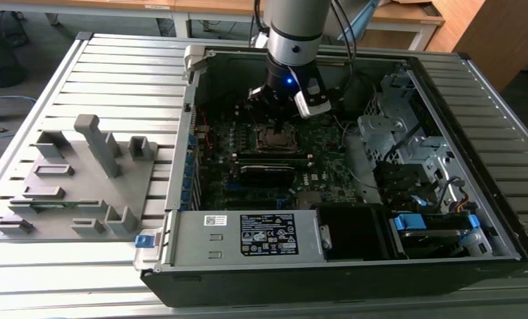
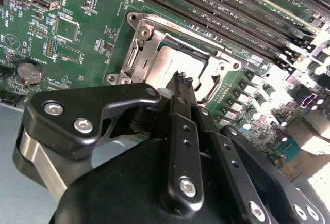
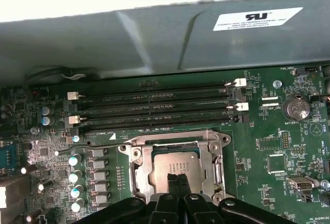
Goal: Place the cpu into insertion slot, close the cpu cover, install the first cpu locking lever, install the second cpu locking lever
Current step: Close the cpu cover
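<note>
Your black pincer (image 3: 178, 181) is pinched narrow, holding nothing, over the small flat grey-brown cpu (image 3: 170, 166), which lies in the window of the thin silver square cpu cover (image 3: 212, 158) on the green motherboard (image 3: 258, 152). Treat the chip as light, stiff and fragile, gripped only by its edges. The pincer hides its near edge, and you cannot tell whether the cover is latched.

Case (image 1: 335, 282) takes the middle and right of the exterior view, jig tray (image 1: 69, 183) left of it on the counter (image 1: 113, 66). Cpu (image 3: 175, 164) sits in the slot (image 1: 277, 138) mid-board, memory slots (image 3: 154, 108) just beside, fingers (image 3: 171, 185) right over it.
</note>
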Action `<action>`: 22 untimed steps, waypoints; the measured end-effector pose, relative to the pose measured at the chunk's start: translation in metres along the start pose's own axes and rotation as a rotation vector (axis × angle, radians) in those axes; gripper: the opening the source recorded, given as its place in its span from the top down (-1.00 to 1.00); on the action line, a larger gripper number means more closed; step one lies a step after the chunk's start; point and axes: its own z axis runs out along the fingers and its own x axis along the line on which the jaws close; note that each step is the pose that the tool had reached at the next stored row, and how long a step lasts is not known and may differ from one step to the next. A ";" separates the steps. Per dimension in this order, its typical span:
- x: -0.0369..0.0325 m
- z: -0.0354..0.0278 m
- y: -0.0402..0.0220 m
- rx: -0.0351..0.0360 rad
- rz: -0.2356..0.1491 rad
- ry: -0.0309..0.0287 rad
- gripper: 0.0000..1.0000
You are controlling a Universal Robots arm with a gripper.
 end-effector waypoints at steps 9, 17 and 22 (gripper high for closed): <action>0.0090 0.0038 -0.0011 0.0000 0.000 -0.0006 0.79; 0.0111 0.0043 -0.0012 -0.0005 0.000 -0.0020 0.79; 0.0169 0.0075 -0.0019 0.0004 0.000 -0.0039 0.79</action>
